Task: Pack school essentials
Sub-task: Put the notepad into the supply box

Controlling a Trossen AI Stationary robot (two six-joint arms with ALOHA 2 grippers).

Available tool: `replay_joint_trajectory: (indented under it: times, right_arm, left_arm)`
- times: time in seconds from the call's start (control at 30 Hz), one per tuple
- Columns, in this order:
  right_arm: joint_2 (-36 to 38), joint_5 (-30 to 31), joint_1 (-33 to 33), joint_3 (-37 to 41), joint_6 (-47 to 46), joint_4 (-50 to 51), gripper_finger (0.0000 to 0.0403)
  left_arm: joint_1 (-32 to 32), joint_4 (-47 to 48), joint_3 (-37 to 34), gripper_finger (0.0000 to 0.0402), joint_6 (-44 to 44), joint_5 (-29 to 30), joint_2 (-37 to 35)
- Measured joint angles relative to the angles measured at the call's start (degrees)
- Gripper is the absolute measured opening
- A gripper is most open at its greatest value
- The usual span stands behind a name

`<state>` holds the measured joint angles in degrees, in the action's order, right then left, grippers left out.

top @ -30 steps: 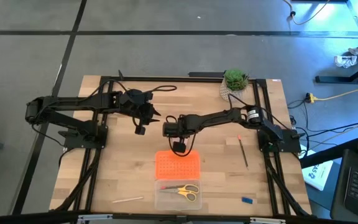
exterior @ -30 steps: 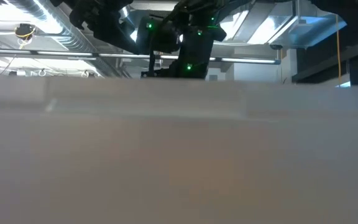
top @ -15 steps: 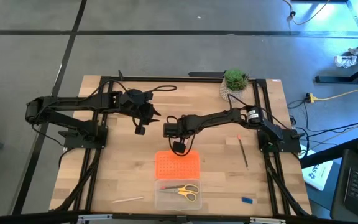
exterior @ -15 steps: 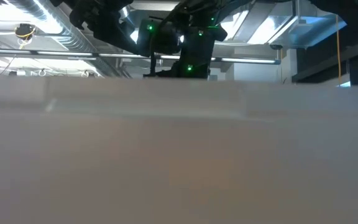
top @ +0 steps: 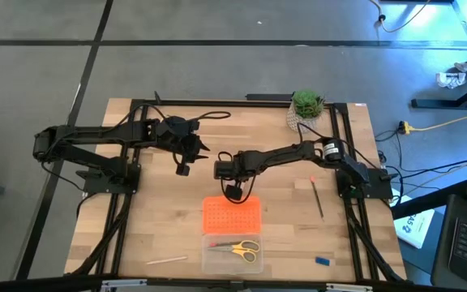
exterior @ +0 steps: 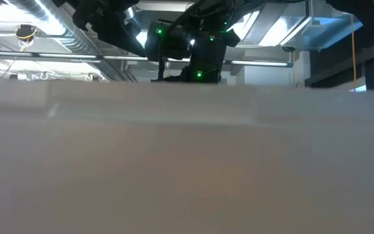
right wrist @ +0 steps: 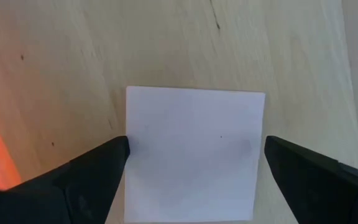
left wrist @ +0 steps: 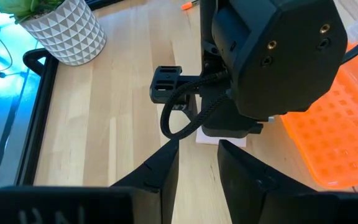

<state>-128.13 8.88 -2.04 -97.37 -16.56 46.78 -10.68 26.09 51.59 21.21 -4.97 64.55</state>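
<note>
My right gripper [top: 233,195] [right wrist: 196,149] hangs open over the table's middle, pointing down. Its two fingers stand at opposite edges of the pale square pad [right wrist: 194,124] [left wrist: 219,138], which lies flat on the wood. My left gripper [top: 182,169] [left wrist: 199,146] waits open to the left of it, holding nothing. Yellow-handled scissors [top: 240,246] lie inside the clear case [top: 211,258]. A dark pencil [top: 319,201], a pale thin stick [top: 166,260] and a small blue piece [top: 323,261] lie on the table. No crayon box shows. My right gripper comes at the pad from above, with one fingertip [right wrist: 120,149] at one edge [right wrist: 129,140] and the other at the opposite edge [right wrist: 263,140]. I cannot tell whether the fingertips touch the pad. The pad lies flat on the table.
The orange lid [top: 232,215] lies open just on the near side of my right gripper, joined to the clear case. A potted plant [top: 306,104] stands at the far right edge. A pale blurred surface fills most of the low view.
My right gripper has edged slightly toward the table's right edge while staying over the pad. The pad and the other things have kept still.
</note>
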Motion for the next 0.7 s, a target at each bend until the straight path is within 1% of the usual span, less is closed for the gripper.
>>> replay_joint_trajectory:
  times: [0.23,0.37,0.57,0.7]
  right_arm:
    - [-0.4,-0.26,0.13,-3.19,0.03,2.76,0.0383]
    - [-0.4,-2.89,0.47,-3.21,-1.28,2.99,0.0383]
    - [-0.4,-2.94,0.76,-3.13,-1.28,2.71,0.0383]
    - [-0.38,-3.02,0.76,-1.75,-1.35,1.38,0.0383]
  left_arm:
    - [-0.02,-0.01,0.0,0.0104,0.0,0.01,0.0]
    - [-0.01,0.0,0.0,0.0104,0.0,0.01,0.0]
    - [0.0,-0.02,0.0,0.0104,0.0,0.01,0.0]
    - [-0.02,-0.02,0.0,0.0104,0.0,0.0,0.0]
